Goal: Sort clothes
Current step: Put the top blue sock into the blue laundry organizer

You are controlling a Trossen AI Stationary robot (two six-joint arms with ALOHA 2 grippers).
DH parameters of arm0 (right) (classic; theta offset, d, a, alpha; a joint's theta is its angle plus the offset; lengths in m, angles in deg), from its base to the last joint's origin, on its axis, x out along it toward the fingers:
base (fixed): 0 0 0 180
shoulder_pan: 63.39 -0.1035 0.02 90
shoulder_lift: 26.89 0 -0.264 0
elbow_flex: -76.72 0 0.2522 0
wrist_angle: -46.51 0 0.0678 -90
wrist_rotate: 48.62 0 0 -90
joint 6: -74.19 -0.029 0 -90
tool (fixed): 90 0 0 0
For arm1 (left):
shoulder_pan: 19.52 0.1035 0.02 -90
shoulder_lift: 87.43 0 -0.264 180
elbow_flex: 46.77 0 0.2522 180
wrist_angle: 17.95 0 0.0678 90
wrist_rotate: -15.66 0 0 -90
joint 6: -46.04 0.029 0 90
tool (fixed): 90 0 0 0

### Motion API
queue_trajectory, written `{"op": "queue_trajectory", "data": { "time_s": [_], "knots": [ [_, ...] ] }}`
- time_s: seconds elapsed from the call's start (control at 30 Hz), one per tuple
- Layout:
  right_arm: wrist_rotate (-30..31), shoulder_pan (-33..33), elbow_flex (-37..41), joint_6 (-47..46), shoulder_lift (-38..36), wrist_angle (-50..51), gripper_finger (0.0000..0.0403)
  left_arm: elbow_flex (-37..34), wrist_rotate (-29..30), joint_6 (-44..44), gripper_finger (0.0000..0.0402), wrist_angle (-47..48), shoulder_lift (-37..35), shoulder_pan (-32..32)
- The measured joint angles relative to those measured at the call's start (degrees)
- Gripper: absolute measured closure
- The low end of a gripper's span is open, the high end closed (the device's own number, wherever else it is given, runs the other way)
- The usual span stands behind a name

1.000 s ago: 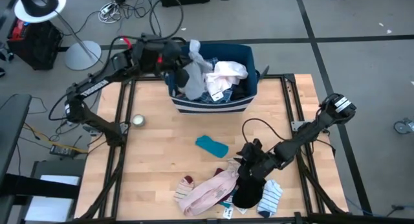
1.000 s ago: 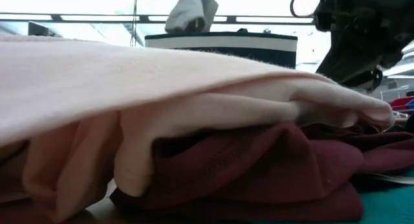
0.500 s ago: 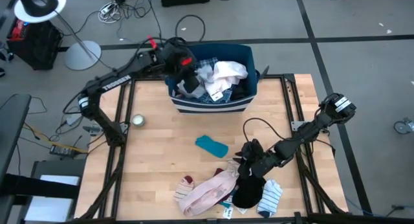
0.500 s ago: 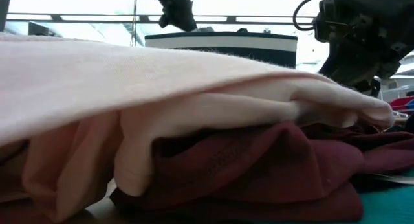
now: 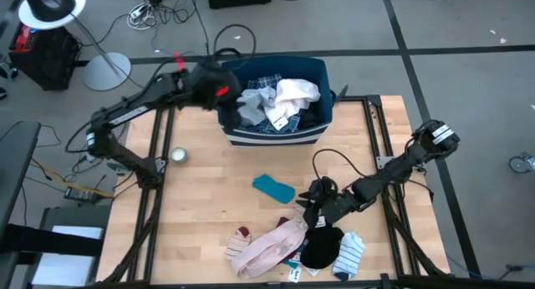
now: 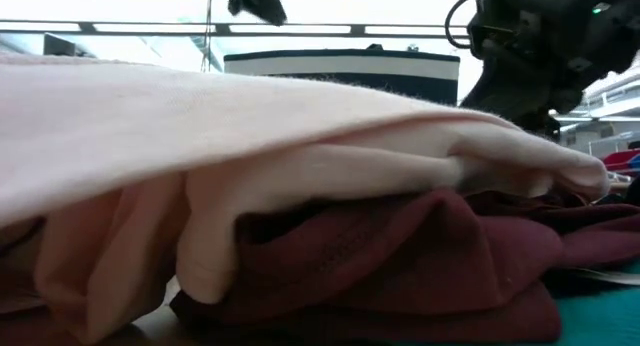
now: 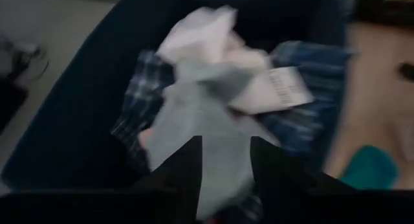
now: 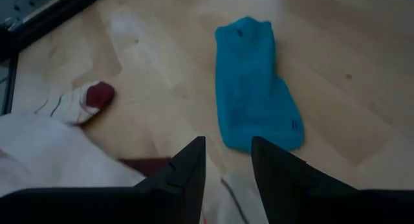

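We hold the left gripper (image 5: 224, 93) over the dark blue bin (image 5: 311, 68), jaws spread and empty above a limp grey garment (image 7: 200, 123) lying on plaid and white cloth; the right gripper (image 5: 313, 207), jaws parted and empty, hovers near the teal sock (image 8: 255, 117) on the bench (image 5: 209, 189). Soft clothes (image 5: 272, 247) heaped at the bench's near edge may snag the jaws and drag neighbours along

Bare table (image 5: 201, 197) mid-left; bin (image 5: 272, 134) blocks far edge, clothes (image 5: 276, 247) near edge.
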Motion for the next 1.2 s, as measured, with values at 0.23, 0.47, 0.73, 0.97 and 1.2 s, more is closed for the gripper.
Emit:
{"op": "queue_trajectory", "data": {
  "time_s": [0.23,0.47,0.73,0.97,1.2],
  "knots": [
    [0.0,1.8,0.0,4.0,1.4,-2.2,0.0275,-13.4,2.0,-2.0,0.0265,-5.7,-12.7,-8.2],
    [0.0,2.3,0.0,9.4,4.6,-6.0,0.0275,-33.4,4.2,-8.7,0.0265,-16.8,-29.0,-15.6],
    [-0.2,5.4,0.0,20.0,13.3,-16.1,0.0274,-48.2,5.0,-13.7,0.0265,-23.8,-40.1,-22.0],
    [-1.3,9.9,-1.2,30.4,22.9,-28.5,0.0243,-54.8,5.3,-15.5,0.0265,-28.6,-43.1,-22.7],
    [-2.0,15.0,-10.0,38.8,31.9,-30.5,0.027,-57.8,6.1,-15.5,0.0265,-34.8,-43.1,-22.7]
  ]
}}
